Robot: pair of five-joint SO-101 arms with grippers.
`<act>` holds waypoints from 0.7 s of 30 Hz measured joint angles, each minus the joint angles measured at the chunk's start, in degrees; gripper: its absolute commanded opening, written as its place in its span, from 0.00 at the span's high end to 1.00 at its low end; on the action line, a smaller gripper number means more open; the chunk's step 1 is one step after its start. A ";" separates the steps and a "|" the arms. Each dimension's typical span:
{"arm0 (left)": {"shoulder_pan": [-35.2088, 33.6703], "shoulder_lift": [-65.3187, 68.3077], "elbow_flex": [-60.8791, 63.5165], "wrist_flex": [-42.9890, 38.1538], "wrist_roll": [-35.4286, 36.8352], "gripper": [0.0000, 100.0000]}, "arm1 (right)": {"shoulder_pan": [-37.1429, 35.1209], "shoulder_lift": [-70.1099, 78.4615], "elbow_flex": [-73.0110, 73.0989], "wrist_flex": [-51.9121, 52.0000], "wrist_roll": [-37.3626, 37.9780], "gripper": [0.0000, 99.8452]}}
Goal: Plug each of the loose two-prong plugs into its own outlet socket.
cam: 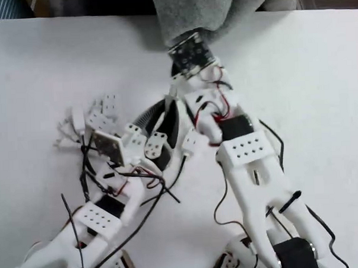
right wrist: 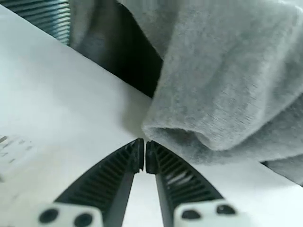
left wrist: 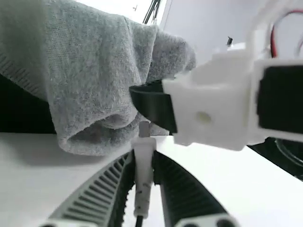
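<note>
Plug (left wrist: 142, 172) clamped in left gripper (left wrist: 143, 158) | right gripper (right wrist: 144, 153) closed, empty, near grey sleeve (right wrist: 227, 94)

The left arm (cam: 96, 220) stood at the near left with its wrist bent toward the middle, and the left gripper (left wrist: 143, 158) was clamped on a plug (left wrist: 142, 189). Beside it, the right arm (cam: 252, 166) stretched toward the far edge. The right gripper (right wrist: 144, 153) was closed on nothing, its tips almost touching.
</note>
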 measured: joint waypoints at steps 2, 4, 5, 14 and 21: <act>0.00 0.00 0.00 0.00 0.00 0.98 | 1.49 0.09 -0.35 0.09 0.00 0.98; 0.00 0.00 0.00 0.00 0.00 0.98 | 1.93 0.09 -1.23 0.79 0.00 0.98; 0.00 0.00 0.00 0.00 0.00 0.98 | 1.93 -0.09 -1.85 1.76 0.00 0.98; 0.00 0.00 0.00 0.00 0.00 0.98 | -9.58 -10.55 -4.75 15.12 0.18 0.98; 0.00 0.00 0.00 0.00 0.00 0.98 | -9.23 -6.77 -3.60 10.99 0.35 0.98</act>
